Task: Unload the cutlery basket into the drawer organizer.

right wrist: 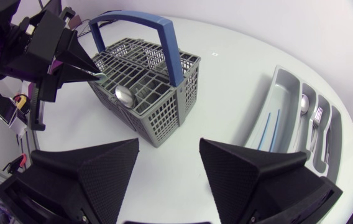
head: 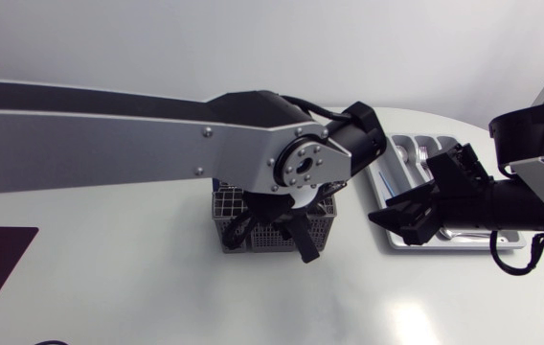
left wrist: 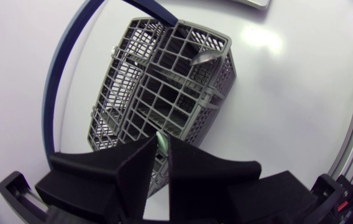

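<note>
While my left gripper [left wrist: 163, 149] pinches a pale green handle tip [left wrist: 160, 138] in the grey cutlery basket [left wrist: 164, 93] mid-table, my right gripper [right wrist: 167, 152] gapes wide beside the drawer organizer [right wrist: 280, 81], far right. The piece looks light, stiff and slippery, so a deeper hold seems safer.

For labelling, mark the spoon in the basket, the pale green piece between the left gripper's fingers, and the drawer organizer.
spoon [right wrist: 125, 94]: right wrist view, on its bowl.
pale green piece [left wrist: 161, 142]: left wrist view, on its exposed tip.
drawer organizer [right wrist: 265, 102]: right wrist view, on its side wall.
</note>
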